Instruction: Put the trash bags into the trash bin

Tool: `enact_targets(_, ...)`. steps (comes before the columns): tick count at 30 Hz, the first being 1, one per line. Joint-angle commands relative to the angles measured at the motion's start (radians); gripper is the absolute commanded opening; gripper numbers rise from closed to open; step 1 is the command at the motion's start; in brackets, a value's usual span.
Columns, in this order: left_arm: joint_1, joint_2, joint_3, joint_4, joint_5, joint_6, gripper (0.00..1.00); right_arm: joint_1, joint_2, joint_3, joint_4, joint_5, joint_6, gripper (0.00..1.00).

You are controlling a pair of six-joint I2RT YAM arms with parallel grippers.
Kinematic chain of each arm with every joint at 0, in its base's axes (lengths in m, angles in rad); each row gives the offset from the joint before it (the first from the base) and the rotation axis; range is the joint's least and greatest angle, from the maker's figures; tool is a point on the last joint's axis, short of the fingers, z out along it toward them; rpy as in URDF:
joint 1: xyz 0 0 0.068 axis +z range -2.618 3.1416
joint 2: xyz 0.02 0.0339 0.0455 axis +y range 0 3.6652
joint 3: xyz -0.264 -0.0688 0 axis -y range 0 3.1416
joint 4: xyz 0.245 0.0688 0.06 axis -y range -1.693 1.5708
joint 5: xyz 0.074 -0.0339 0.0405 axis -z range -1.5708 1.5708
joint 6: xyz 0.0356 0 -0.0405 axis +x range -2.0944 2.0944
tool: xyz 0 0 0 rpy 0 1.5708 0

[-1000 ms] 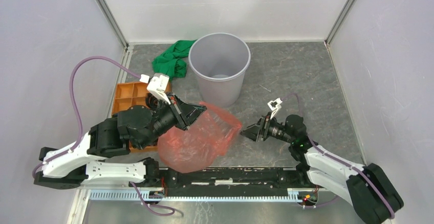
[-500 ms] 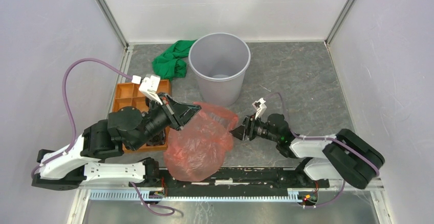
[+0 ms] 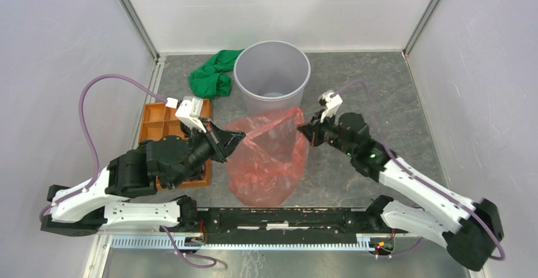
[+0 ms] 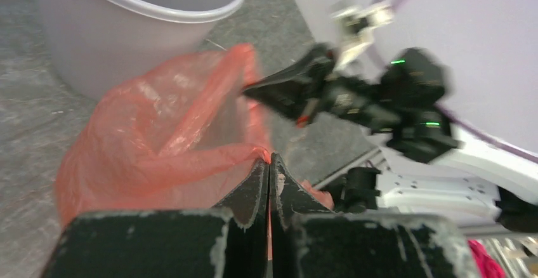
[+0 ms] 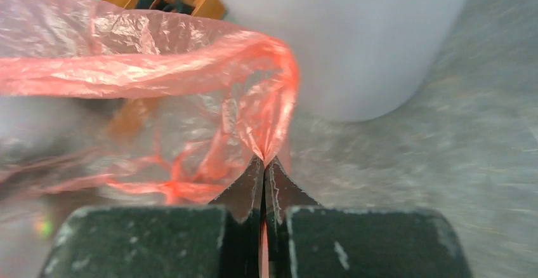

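Note:
The red trash bag [image 3: 266,157] hangs stretched between both grippers, lifted in front of the grey trash bin [image 3: 272,81]. My left gripper [image 3: 241,139] is shut on the bag's left edge; red film shows between its tips [image 4: 269,157]. My right gripper [image 3: 301,127] is shut on the bag's right edge, pinching the film [image 5: 263,159]. The bag's mouth [image 5: 190,68] gapes open between the two grips. The bin's wall [image 5: 342,37] rises just behind the bag. In the left wrist view, the bin [image 4: 133,24] stands at the upper left and the right gripper [image 4: 288,87] pinches the bag's far edge.
A green cloth [image 3: 212,75] lies left of the bin at the back. An orange compartment tray [image 3: 158,122] sits under the left arm. White walls enclose the grey table on three sides.
The right gripper reached the bag's right edge, shut on it and lifted it up toward the bin. The bag went from hanging limp from the left gripper to a stretched open pouch.

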Motion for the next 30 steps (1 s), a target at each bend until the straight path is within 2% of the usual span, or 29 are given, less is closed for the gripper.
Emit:
enact_targets(1,0.003,0.022,0.011,-0.044,-0.142,0.003,0.02,-0.003,-0.139,0.284,-0.457,0.166,-0.258,0.01)
enact_targets(5,0.002,-0.064,-0.035,0.065,-0.124,0.030,0.02,-0.003,-0.211,0.435,-0.623,0.147,-0.351,0.01)
enact_targets(7,0.002,-0.121,-0.113,0.083,-0.159,-0.003,0.02,-0.002,-0.256,0.397,-0.641,0.233,-0.385,0.01)
enact_targets(9,0.003,-0.164,-0.200,0.040,-0.197,-0.101,0.02,-0.003,-0.266,0.320,-0.669,0.313,-0.363,0.01)
enact_targets(13,0.002,-0.206,-0.260,-0.024,-0.159,-0.196,0.02,-0.003,-0.187,0.265,-0.744,0.221,-0.350,0.01)
enact_targets(16,0.003,-0.224,-0.206,0.031,-0.101,-0.128,0.02,-0.004,-0.177,0.380,-0.774,0.220,-0.368,0.02)
enact_targets(19,0.003,-0.215,-0.154,0.107,-0.029,-0.061,0.02,-0.002,-0.147,0.548,-0.788,0.092,-0.375,0.05)
enact_targets(21,0.004,-0.203,-0.151,0.146,0.004,-0.052,0.02,-0.002,-0.136,0.589,-0.784,0.040,-0.372,0.09)
enact_targets(23,0.003,-0.199,-0.183,0.171,0.013,-0.062,0.02,-0.003,-0.146,0.540,-0.752,0.055,-0.367,0.19)
enact_targets(27,0.002,-0.199,-0.245,0.156,0.013,-0.114,0.02,-0.002,-0.129,0.460,-0.769,0.068,-0.338,0.31)
enact_targets(30,0.002,-0.200,-0.237,0.125,0.016,-0.123,0.02,-0.003,-0.121,0.450,-0.784,0.070,-0.325,0.47)
